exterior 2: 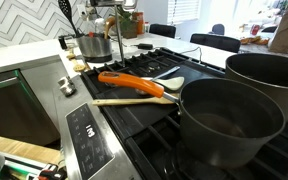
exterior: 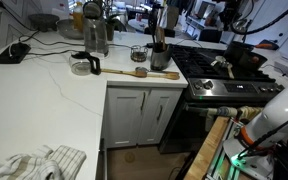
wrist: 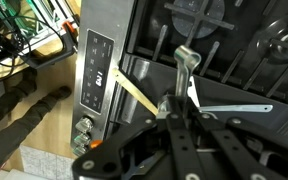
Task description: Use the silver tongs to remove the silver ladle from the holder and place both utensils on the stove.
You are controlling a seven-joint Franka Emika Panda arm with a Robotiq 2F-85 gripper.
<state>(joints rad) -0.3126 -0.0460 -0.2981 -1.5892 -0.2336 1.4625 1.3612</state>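
The holder (exterior: 160,60) is a short silvery canister with dark handles sticking up, at the counter's end beside the black stove (exterior: 229,72). It also shows at the far end of the stove in an exterior view (exterior 2: 94,46). I cannot pick out the silver ladle among the handles. In the wrist view my gripper (wrist: 174,106) is shut on a thin silver utensil, apparently the tongs (wrist: 184,62). It hovers over the stove's front edge, by the steel control panel (wrist: 94,75). My arm (exterior: 274,112) is high over the stove.
Two large dark pots (exterior 2: 229,118) stand on the near burners. An orange utensil (exterior 2: 129,83) and a wooden spatula (exterior 2: 134,101) lie on the grates. On the counter are a tall glass pitcher (exterior: 96,36), a glass jar (exterior: 138,53), a wooden spoon (exterior: 119,71) and a towel (exterior: 34,163).
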